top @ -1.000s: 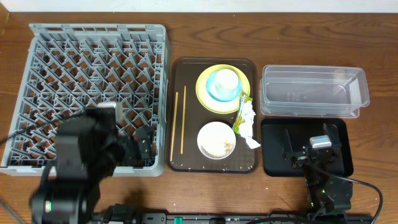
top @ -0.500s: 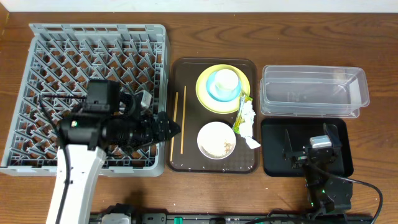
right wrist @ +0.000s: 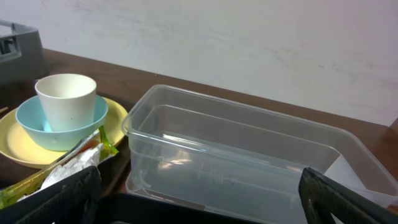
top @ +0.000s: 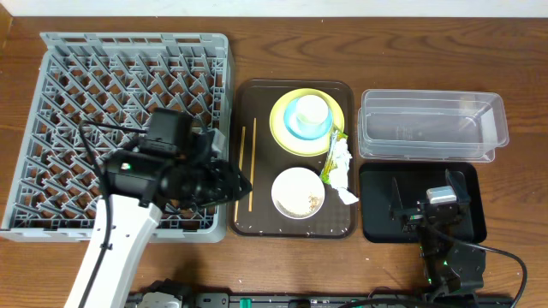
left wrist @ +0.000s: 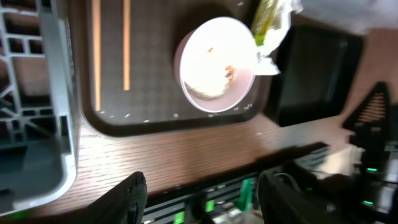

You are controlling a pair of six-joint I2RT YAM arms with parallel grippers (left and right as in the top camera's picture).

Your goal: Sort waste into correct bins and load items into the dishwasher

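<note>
L gripper [left wrist: 202, 186] at bottom of view, dark fingers [left wrist: 134, 199] spread wide w/ nothing btwn them, over the desk [left wrist: 186, 149] at its front edge. Past them, brown serving tray [left wrist: 155, 118], set back from that edge. In the tray's front part, white bowl [left wrist: 216, 65] w/ a few food grains [left wrist: 227, 72] inside. The chopsticks [left wrist: 96, 56] lie parallel, slightly apart, on tray's left side. The green-and-yellow wrapper [left wrist: 270, 25] rests against bowl's right rim. Toward desk's left edge, grey rack [left wrist: 53, 124] just beside the tray. A black tray [left wrist: 308, 68] sits toward desk's right edge.
</note>
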